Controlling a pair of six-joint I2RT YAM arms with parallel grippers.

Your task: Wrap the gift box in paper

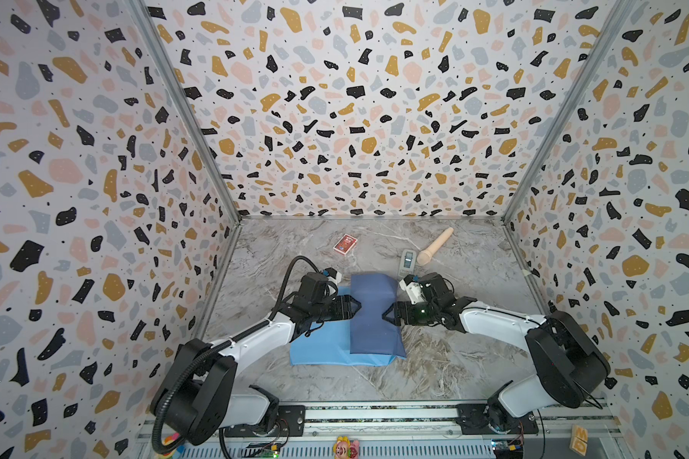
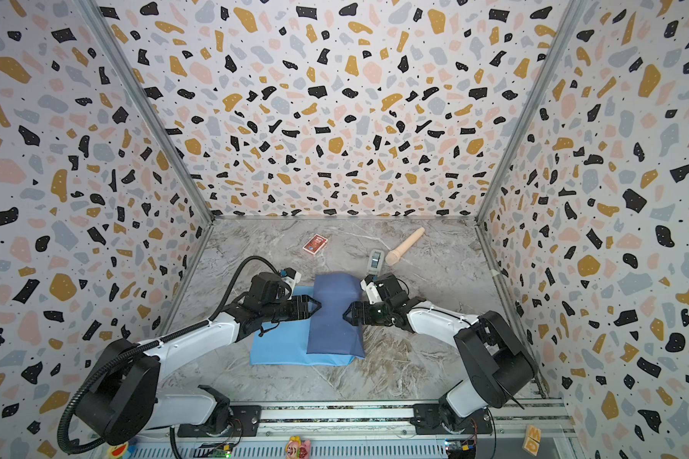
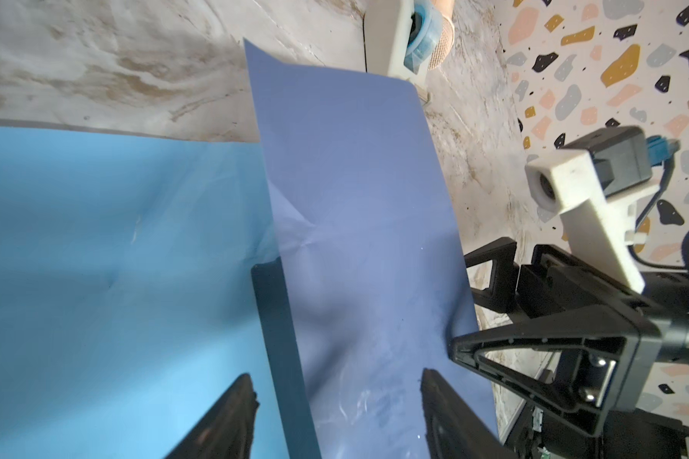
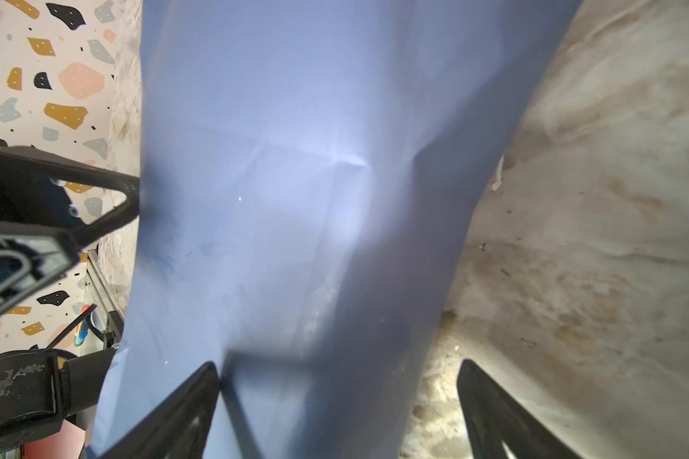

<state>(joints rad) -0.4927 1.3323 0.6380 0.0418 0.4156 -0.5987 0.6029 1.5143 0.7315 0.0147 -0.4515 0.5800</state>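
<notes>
From 7 o'clock, left arm (image 1: 255, 337) stretched low toward table (image 1: 454, 357) centre, wrist level, left gripper (image 1: 357, 309) pointing to 3 o'clock. From 5 o'clock, right arm (image 1: 494, 318) mirrored, right gripper (image 1: 385, 314) pointing to 9 o'clock. Tips facing each other across the paper (image 1: 374, 330) at table centre, at the darker flap's 9 and 3 o'clock edges, the left ones hovering above it. Both pairs of jaws spread wide, clamped on nothing.

Hidden under the flap in both top views: the box (image 3: 283, 349). Shown only by the left wrist view, as a dark edge beneath the flap, between the left fingers (image 3: 223, 421) and just beside one. Lighter paper layer flat on the table, spreading toward 8 o'clock.

In the right wrist view, flap humped and filling the middle, one right finger (image 4: 184, 409) against it, its partner over bare table.

Only in the top views: card pack (image 1: 345, 243) at 11 o'clock. Tape dispenser (image 1: 407, 260) at 1 o'clock, caught by the left wrist view too.
</notes>
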